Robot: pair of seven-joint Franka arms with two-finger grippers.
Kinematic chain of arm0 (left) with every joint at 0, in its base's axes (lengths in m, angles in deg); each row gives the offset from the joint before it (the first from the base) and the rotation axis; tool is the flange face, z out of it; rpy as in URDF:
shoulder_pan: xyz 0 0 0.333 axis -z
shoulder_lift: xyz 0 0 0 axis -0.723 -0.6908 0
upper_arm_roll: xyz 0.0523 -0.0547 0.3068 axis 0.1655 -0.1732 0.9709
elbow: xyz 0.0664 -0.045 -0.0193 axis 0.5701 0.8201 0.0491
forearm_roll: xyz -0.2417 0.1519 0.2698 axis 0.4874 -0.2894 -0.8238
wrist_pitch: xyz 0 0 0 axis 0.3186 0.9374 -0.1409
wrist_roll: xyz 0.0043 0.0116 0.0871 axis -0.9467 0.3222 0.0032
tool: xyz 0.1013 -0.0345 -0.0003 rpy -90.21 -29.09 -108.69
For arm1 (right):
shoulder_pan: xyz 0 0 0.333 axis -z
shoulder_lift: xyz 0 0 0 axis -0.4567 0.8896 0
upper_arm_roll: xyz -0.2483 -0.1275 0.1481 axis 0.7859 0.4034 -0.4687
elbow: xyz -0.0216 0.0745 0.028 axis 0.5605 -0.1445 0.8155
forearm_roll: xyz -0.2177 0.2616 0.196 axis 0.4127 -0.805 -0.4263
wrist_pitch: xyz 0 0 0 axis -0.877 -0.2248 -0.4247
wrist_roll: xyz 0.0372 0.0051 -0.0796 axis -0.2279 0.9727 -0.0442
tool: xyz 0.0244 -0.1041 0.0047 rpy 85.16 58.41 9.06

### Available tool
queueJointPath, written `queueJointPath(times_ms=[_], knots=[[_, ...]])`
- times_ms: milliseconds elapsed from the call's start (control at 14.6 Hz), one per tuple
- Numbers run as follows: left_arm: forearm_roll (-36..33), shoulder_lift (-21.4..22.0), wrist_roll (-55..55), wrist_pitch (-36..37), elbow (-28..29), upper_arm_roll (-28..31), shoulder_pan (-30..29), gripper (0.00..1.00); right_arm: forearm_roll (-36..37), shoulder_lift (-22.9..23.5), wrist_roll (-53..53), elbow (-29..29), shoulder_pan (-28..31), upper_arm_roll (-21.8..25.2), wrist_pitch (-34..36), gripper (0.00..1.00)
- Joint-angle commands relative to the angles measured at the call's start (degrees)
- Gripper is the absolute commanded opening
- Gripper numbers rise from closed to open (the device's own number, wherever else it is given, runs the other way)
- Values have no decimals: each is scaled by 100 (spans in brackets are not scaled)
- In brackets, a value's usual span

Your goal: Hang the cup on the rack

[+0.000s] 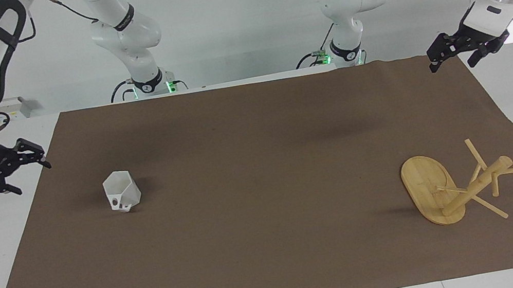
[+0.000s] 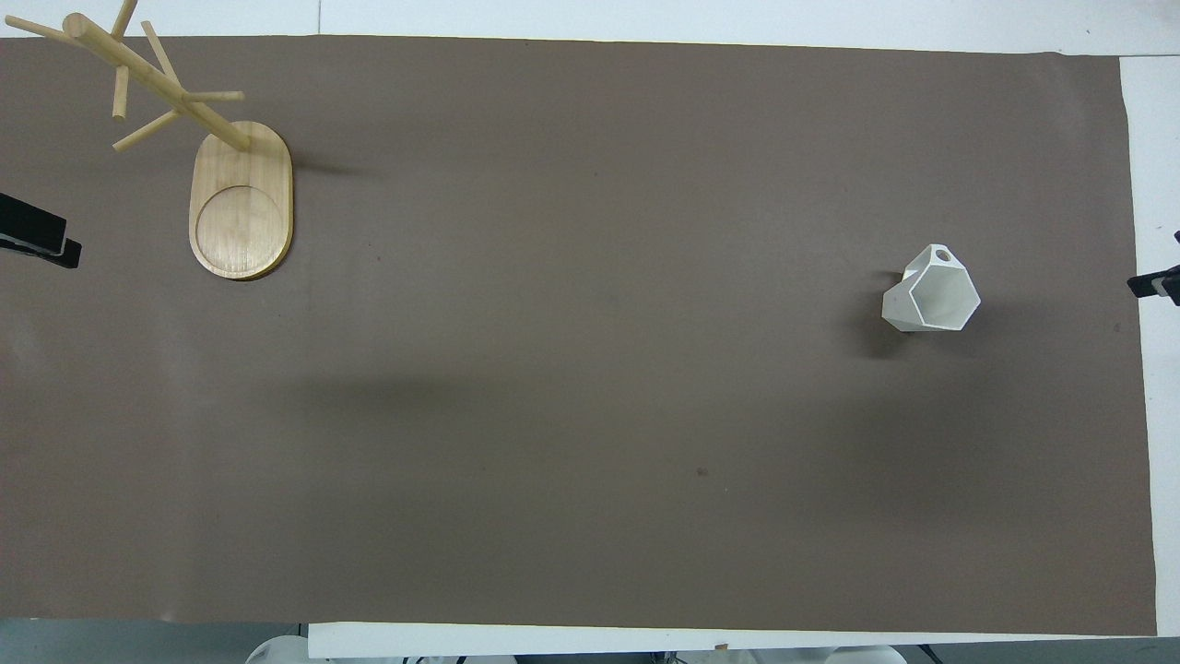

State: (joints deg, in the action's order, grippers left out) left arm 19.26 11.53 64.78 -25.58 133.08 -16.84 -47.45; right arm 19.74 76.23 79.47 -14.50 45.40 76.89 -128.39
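Nothing done yet: cup (image 1: 121, 190) sits on mat, well apart from rack (image 1: 456, 187). Right gripper (image 1: 11, 172) seemingly open, empty; left gripper (image 1: 464, 52) waits, open, empty.

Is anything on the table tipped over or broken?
No, nothing stands out. The white cup sits upright, mouth up, on the brown mat, and the bamboo rack stands on its oval base toward the left arm's end.
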Motion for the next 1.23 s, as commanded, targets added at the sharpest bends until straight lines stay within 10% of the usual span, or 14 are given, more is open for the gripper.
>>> queueJointPath(times_ms=[0,480,823,1165], knots=[[-95,92,53,6,106,0,0,100,-753,330,1428,194,434,-62,379,100],[-95,92,53,6,106,0,0,100,-2747,1199,4988,-16,1033,-53,1460,100],[-95,92,53,6,106,0,0,100,-3699,2395,6046,10,1192,-159,2314,100],[-95,92,53,6,106,0,0,100,-4025,2529,6916,-218,1113,-405,2377,100]])
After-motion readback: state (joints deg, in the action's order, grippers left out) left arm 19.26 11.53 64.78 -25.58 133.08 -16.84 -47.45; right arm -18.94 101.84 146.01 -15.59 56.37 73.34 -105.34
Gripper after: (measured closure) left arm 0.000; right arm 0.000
